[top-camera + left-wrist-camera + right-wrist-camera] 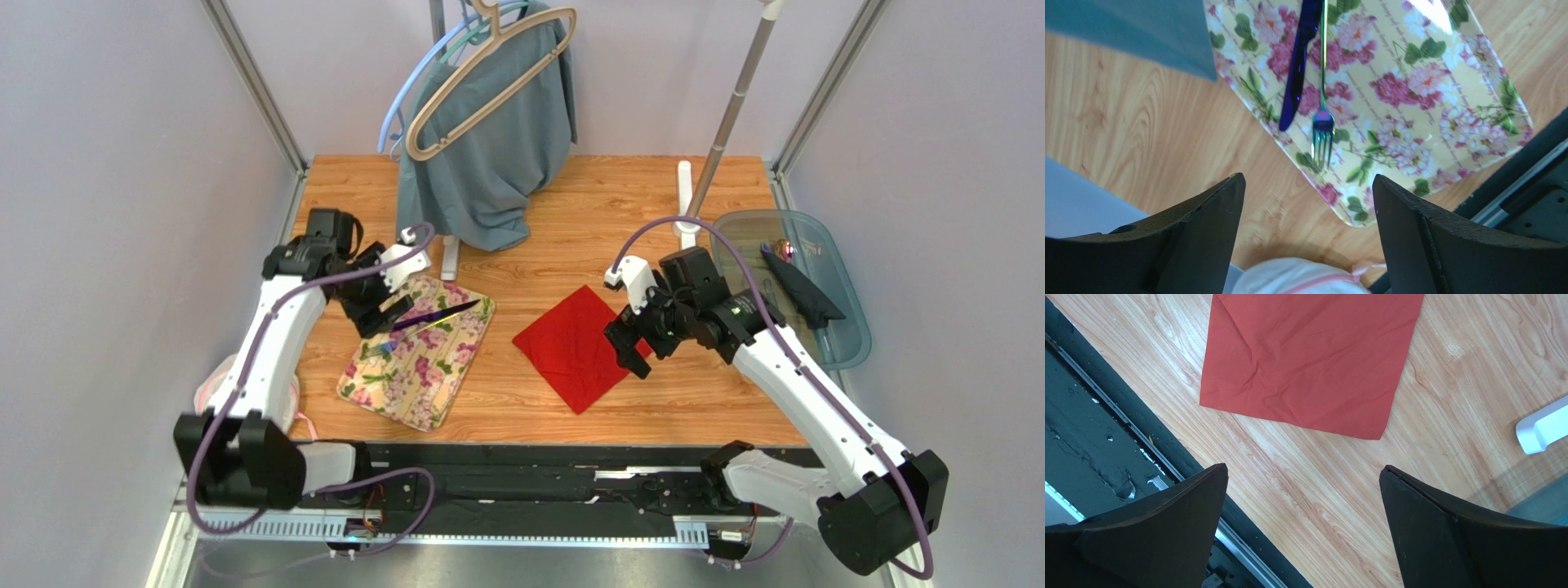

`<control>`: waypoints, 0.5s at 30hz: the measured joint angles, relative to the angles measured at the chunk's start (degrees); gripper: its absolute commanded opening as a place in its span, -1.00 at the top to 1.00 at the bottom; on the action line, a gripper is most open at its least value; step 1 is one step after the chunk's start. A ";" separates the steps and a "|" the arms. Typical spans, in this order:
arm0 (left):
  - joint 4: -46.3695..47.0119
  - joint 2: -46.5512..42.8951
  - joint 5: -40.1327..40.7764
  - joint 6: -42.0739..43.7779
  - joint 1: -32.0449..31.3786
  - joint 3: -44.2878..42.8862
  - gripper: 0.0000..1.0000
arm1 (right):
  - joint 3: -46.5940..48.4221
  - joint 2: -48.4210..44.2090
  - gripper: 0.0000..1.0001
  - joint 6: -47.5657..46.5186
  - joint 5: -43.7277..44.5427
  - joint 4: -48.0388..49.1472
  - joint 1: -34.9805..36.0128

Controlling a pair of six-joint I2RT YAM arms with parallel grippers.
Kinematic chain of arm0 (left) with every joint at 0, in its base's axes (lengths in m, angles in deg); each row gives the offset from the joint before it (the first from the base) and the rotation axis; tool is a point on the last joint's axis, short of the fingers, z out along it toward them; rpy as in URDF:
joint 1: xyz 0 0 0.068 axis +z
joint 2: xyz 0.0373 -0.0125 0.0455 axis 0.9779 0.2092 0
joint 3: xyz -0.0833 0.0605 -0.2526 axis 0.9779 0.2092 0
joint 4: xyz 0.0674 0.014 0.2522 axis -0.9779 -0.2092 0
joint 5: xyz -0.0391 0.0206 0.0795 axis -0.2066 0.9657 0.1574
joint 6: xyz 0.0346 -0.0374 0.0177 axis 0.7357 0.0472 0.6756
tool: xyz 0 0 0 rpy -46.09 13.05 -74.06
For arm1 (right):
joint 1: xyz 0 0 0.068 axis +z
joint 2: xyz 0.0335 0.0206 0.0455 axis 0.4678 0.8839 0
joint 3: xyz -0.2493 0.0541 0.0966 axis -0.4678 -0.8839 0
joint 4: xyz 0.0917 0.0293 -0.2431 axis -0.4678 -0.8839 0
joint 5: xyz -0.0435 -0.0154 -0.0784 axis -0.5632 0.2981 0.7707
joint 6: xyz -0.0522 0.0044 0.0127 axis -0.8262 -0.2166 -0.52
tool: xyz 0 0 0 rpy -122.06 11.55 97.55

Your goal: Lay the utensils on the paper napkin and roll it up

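Observation:
Two utensils lie side by side on the floral mat: a dark blue-purple knife (1296, 67) and a thin fork (1322, 131) with green-purple tines; from above they show as a dark streak (436, 315) and a lighter one. My left gripper (372, 314) (1309, 190) hovers open over the mat's left edge, just short of the fork's tines, holding nothing. The red paper napkin (577, 347) (1309, 361) lies flat and slightly creased on the wooden table, with nothing on it. My right gripper (634, 343) (1303, 478) stands open and empty above the bare wood by the napkin's right corner.
The cream floral mat (417, 361) lies left of the napkin. A grey-green garment (491, 147) on a beige hanger (491, 74) hangs at the back. A clear bin (846, 331) with dark items sits at the right edge. A white-pink cloth (1303, 278) lies near the left arm.

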 measured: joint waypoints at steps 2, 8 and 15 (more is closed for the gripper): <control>1.01 5.11 -0.35 1.46 -0.63 -2.29 -0.45 | 0.00 0.09 -1.00 0.02 -0.37 -0.11 -0.31; 3.37 21.73 -1.55 6.32 -2.16 -9.70 -0.13 | 0.00 0.46 -1.00 0.02 -0.96 -0.15 -1.40; 5.99 32.98 0.96 9.64 -5.11 -12.26 -0.05 | 0.00 0.87 -1.00 0.02 -1.29 -0.17 -2.58</control>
